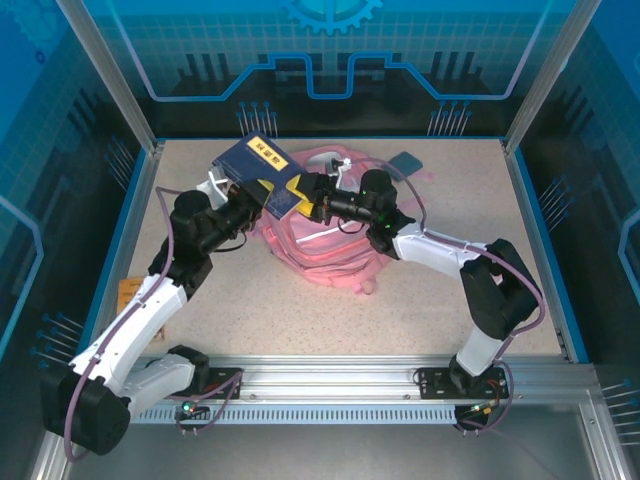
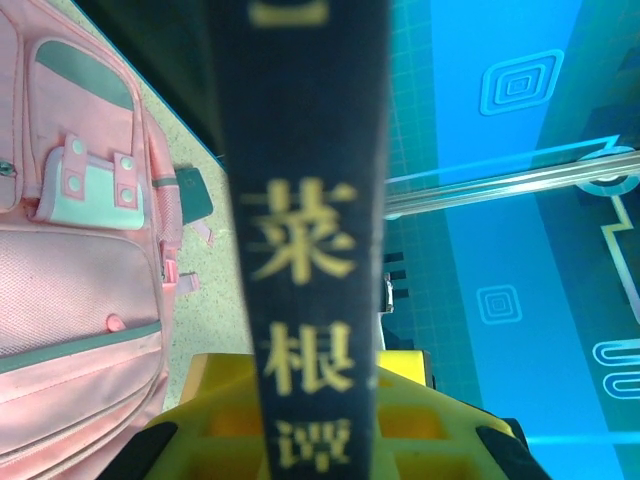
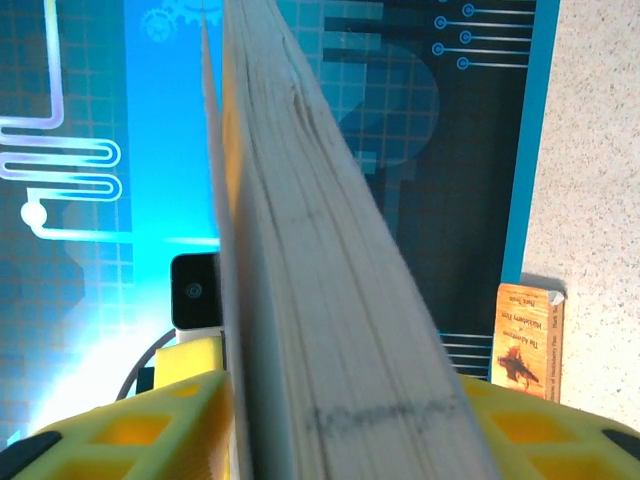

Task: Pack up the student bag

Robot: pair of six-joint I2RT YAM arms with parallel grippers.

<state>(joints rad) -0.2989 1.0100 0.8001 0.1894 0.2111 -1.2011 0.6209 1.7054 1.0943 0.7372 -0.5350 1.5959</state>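
Book (image 2: 305, 250) nearest: clenches its spine side in left gripper (image 2: 310, 435), flanks its page edge with right gripper (image 3: 340, 425), pinching or merely bracketing impossible to tell, and holds it up over the left edge of bag (image 1: 325, 250), lying flat mid-table, pockets up. Risks dropping it or splaying the loose cover by releasing left before seating right, or twisting it by pulling 2 ways at once. Cannot make out bag's opening, zipped or not, nor any fingertips behind book.

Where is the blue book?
Top view, left of centre: the blue book hangs above the pink backpack's left edge between the left gripper and right gripper.
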